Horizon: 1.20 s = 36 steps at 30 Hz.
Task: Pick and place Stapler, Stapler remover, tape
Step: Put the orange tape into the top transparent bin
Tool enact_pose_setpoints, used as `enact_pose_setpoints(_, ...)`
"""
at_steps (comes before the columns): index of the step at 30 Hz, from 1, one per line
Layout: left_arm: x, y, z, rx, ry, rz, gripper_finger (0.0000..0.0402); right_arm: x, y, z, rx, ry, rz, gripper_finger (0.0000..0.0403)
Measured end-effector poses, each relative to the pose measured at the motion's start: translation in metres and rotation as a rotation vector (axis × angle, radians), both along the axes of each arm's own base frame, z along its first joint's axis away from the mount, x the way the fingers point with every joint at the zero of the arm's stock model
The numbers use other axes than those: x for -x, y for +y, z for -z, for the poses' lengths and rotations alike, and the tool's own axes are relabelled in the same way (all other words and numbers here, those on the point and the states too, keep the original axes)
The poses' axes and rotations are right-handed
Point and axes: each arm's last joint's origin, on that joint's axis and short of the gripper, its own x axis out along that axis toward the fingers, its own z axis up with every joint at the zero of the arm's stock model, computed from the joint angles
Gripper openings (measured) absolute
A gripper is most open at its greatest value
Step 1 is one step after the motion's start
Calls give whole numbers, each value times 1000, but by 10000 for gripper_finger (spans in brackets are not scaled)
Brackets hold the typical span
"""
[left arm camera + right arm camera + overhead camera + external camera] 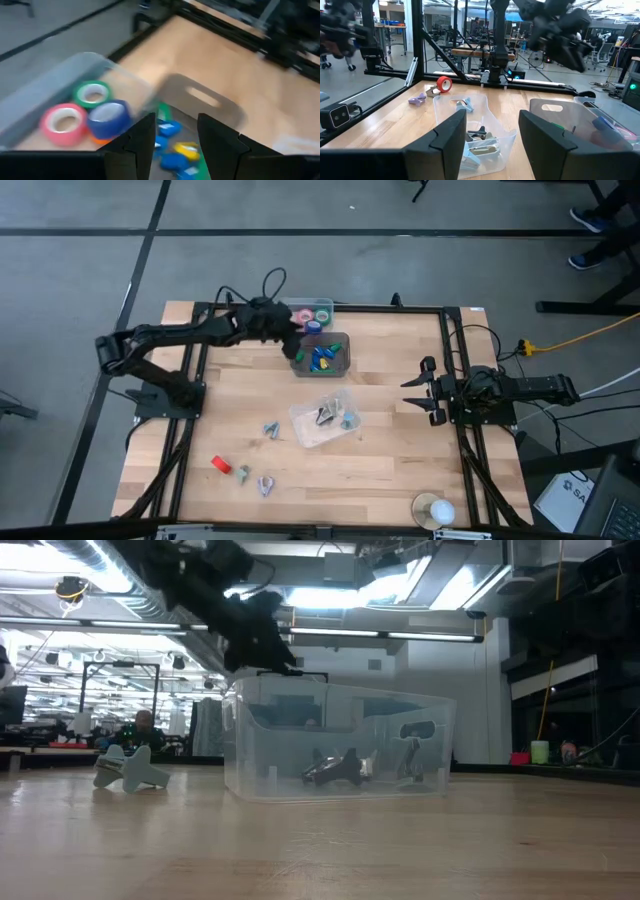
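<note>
Hovering above the far edge of the bench (390,470), the left gripper (175,135) has its jaws parted with nothing between them, poised over the seam where a clear bin and a dark grey bin meet. To one side of the jaws and just below them sits the bin (312,313) with the tape: a pink roll (64,123), a green roll (92,94) and a blue roll (109,118), packed touching each other. Straight beneath the jaws lies the second bin (322,355), with small blue, yellow and green pieces (175,150) inside. The right gripper (487,135) waits at the right edge of the bench, jaws released and empty, facing another clear bin (475,132) near the middle, where a few dark and metal tools lie; whether a stapler is among them cannot be told. A red roll (221,465) and some pale staple removers (265,485) lie loose on the near part of the bench, well away from either set of jaws. The risk I see: the rolls sit so tightly that a descent could land a finger on a neighbouring roll or on the bin wall, tipping or dragging the bin. Coming straight down from here would also miss the tape and meet the small pieces instead.
</note>
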Motion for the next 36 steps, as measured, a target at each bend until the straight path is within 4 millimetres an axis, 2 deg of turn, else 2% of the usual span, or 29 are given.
enact_pose_setpoints(10, 12, -76, -25, 13, 58, 248, 143, 0, 0, 0, 0, 0, 0, 188)
enact_pose_setpoints(18, 28, -131, -26, 124, 159, 417, 143, 0, 0, 0, 0, 0, 0, 188)
enact_pose_setpoints(27, 45, -182, -15, 376, 331, 429, 143, 0, 0, 0, 0, 0, 0, 187)
enact_pose_setpoints(36, 62, -230, -14, 648, 386, 368, 143, 0, 0, 0, 0, 0, 0, 187)
